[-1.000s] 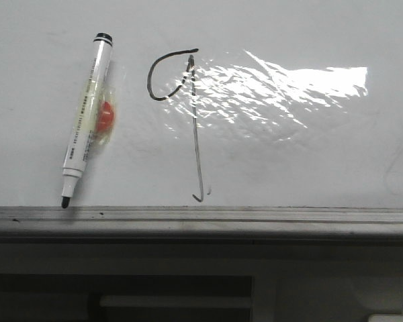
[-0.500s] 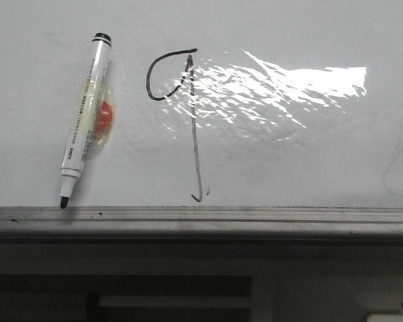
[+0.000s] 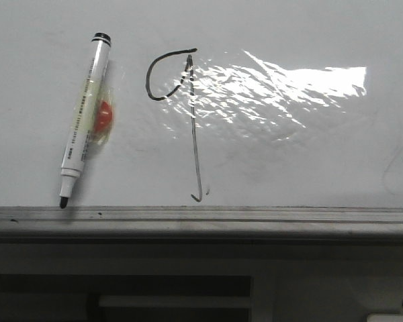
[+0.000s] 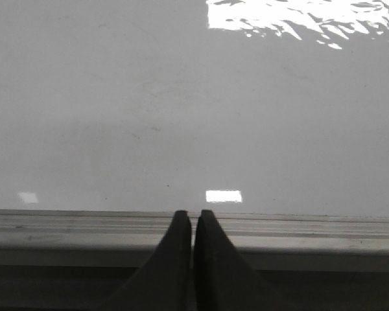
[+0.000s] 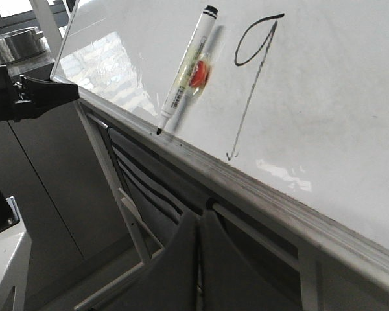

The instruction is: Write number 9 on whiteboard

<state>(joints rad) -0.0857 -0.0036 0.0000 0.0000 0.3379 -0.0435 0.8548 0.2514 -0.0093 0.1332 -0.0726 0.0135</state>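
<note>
The number 9 (image 3: 188, 114) stands drawn on the whiteboard (image 3: 309, 154), just beside the marker (image 3: 85, 119), which lies loose with its tip at the grey rail (image 3: 255, 216). The marker looks light, stiff and smooth; mid-barrel seems the best hold. Left pincer (image 4: 192, 223) and right pincer (image 5: 198, 227) are both closed, empty.

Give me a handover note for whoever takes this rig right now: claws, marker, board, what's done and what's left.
Left claw: shut, empty, off the board's near edge.
Right claw: shut, empty, below the rail.
Number 9: drawn on the whiteboard, loop open at the top, stem hooked at the foot.
Marker: uncapped, lying left of the 9, tip on the grey rail.
Left: nothing visible; perhaps cap the marker, though no cap is in view.
</note>
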